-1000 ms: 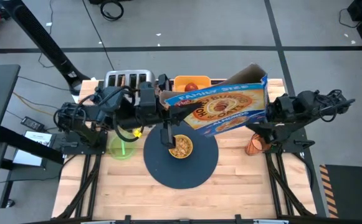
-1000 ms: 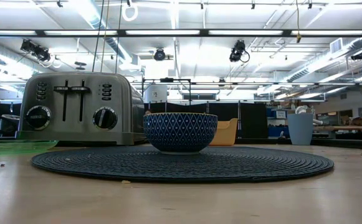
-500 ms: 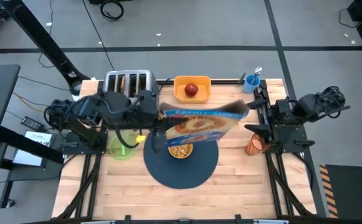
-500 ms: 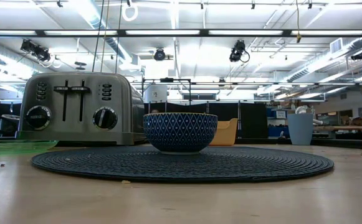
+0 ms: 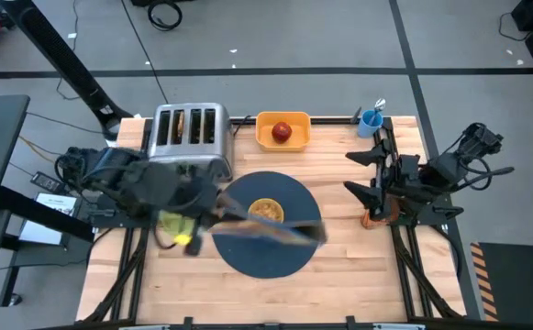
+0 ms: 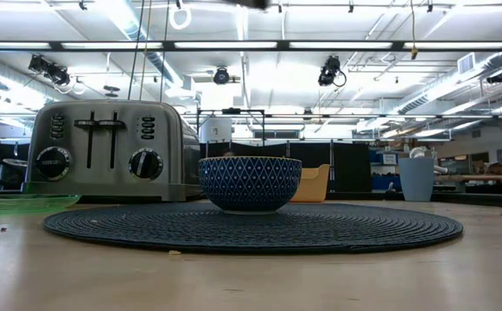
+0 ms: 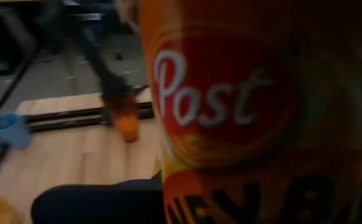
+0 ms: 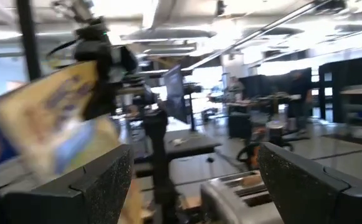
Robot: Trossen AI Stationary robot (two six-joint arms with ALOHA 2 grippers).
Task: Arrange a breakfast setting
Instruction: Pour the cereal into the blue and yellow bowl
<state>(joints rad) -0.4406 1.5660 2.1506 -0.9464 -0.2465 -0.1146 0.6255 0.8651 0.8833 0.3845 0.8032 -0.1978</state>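
The dark round mat (image 5: 266, 252) lies mid-table, and the bowl (image 5: 266, 210) stands on it with cereal inside; its outside is blue-patterned in the low view (image 6: 250, 183). My left gripper (image 5: 213, 209), blurred, is shut on a yellow cereal box (image 5: 272, 229), seen edge-on above the mat. The box fills much of the left wrist view (image 7: 255, 112). My right gripper (image 5: 350, 174) is open and empty at the right, next to the orange cup (image 5: 371, 217). The red apple (image 5: 283, 131) lies in the yellow tub. The green plate (image 5: 170, 220) lies left of the mat. My left gripper holds the cereal box by one end (image 8: 81, 74), as the right wrist view shows from afar. The place of contact is blurred, so the kind of hold does not show. The box is lifted clear, above the mat and the bowl.
The silver toaster (image 5: 189, 133) stands at the far left with brown slices in its slots. The yellow tub (image 5: 283, 119) is at the far middle and a blue cup (image 5: 370, 119) at the far right. Bare wood lies near the front edge.
My right gripper has stayed open near the table's right edge. My left gripper has carried the box toward the left and near side. The box has turned from facing up over the bowl to edge-on above the mat.
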